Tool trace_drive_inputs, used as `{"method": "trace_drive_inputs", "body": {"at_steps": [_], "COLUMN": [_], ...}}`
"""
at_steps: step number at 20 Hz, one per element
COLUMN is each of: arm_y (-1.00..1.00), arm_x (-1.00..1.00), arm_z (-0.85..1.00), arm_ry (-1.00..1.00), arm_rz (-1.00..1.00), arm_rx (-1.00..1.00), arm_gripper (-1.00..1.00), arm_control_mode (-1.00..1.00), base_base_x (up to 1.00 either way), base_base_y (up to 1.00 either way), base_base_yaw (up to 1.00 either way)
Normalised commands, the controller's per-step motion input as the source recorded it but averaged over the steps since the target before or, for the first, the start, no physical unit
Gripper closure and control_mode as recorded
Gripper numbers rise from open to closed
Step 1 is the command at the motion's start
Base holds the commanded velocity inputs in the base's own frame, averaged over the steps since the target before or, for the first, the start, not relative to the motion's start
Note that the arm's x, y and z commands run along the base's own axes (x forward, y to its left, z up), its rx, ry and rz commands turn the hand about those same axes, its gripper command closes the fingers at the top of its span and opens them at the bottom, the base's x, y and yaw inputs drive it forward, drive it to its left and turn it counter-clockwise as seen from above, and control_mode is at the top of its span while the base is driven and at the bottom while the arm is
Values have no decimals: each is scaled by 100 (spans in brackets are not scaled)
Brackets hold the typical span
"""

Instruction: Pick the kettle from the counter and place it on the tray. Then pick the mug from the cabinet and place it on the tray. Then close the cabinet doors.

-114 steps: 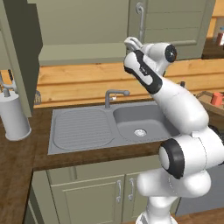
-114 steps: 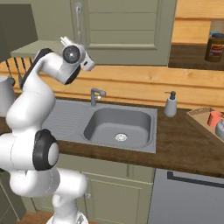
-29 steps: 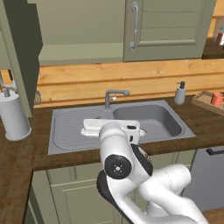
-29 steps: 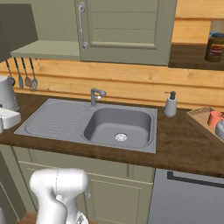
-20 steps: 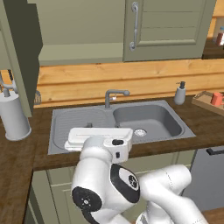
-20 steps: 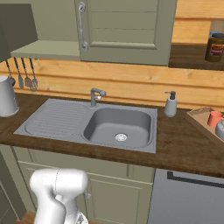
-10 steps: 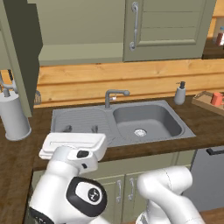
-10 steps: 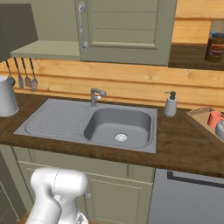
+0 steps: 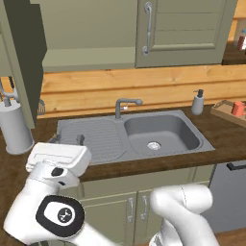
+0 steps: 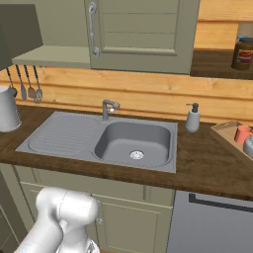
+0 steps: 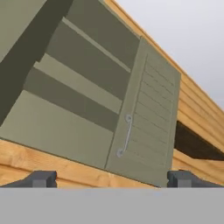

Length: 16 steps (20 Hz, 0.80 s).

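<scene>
Hand view: claw (image 11: 111, 178) spread and empty, aimed at the closed right cabinet door (image 11: 146, 122); left door (image 9: 21, 57) hangs open, so a low swing risks missing it.

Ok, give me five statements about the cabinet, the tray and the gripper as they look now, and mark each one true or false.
1. The right cabinet door is shut. True.
2. The left cabinet door is shut too. False: it stands swung open, showing the pale interior.
3. The mug sits on the tray. True.
4. The gripper holds the mug. False: its fingers stand wide apart with nothing between them, looking up at the cabinet.
5. The soap dispenser stands in the sink. False: it stands on the counter behind the sink's right corner.
</scene>
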Motion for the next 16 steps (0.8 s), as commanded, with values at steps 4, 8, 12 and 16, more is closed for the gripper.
{"method": "trace_drive_inputs", "body": {"at_steps": [4,8,12,16], "arm_y": [50,56,55,42], "arm_x": [19,7,2,8], "arm_z": [27,14,0,0], "arm_ry": [0,0,0,0], "arm_rz": [-18,-18,-14,-10], "arm_rx": [-13,-10,-5,-3], "arm_gripper": [-100,-100,-100,-100], "arm_control_mode": [-100,-100,-100,-100], "base_base_x": [0,0,0,0], "base_base_y": [0,0,0,0], "base_base_yaw": [0,0,0,0]}}
